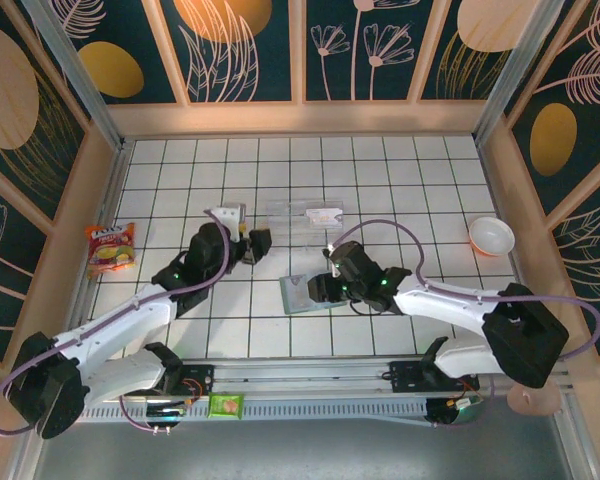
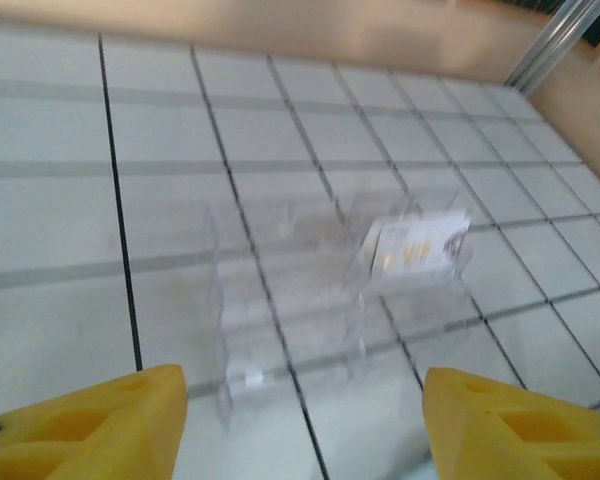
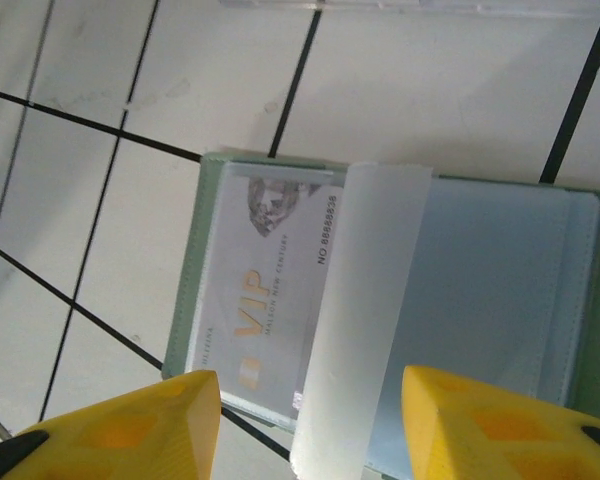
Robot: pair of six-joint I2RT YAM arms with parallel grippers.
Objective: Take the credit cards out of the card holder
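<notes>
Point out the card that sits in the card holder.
The white VIP card, tucked in the grey-green card holder below the right tool. The other card lies among clear plastic, ahead of the left tool.

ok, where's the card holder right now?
Top view: the card holder lies flat on the white tiles near table centre, at the tip of the right tool. Right wrist view shows it open below, a VIP card inside.

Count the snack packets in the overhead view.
2. An orange-and-red packet lies at the left edge of the table. A green packet sits on the near rail. Others may lie hidden.
</notes>
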